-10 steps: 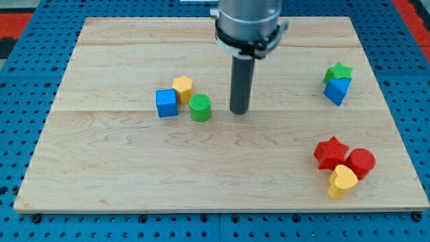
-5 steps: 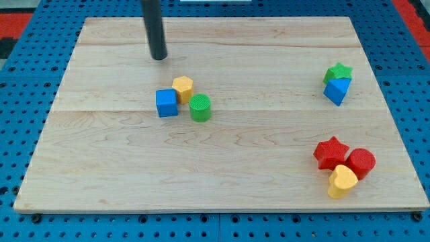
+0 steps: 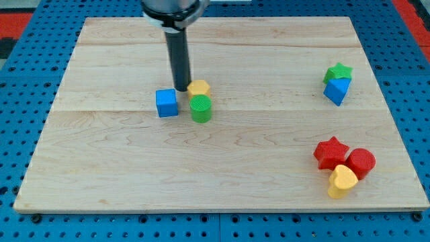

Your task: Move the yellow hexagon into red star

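Observation:
The yellow hexagon lies left of the board's middle, touching the green cylinder just below it. My tip is down on the board right against the hexagon's left side, above and to the right of the blue cube. The red star lies far off at the view's lower right, with a red cylinder at its right and a yellow rounded block below it, all three close together.
A green star sits just behind a blue block near the wooden board's right edge. Blue pegboard surrounds the board.
My tip went from right of the green cylinder up to the upper left, then came down onto the hexagon's left side. The hexagon has slid right, away from the blue cube.

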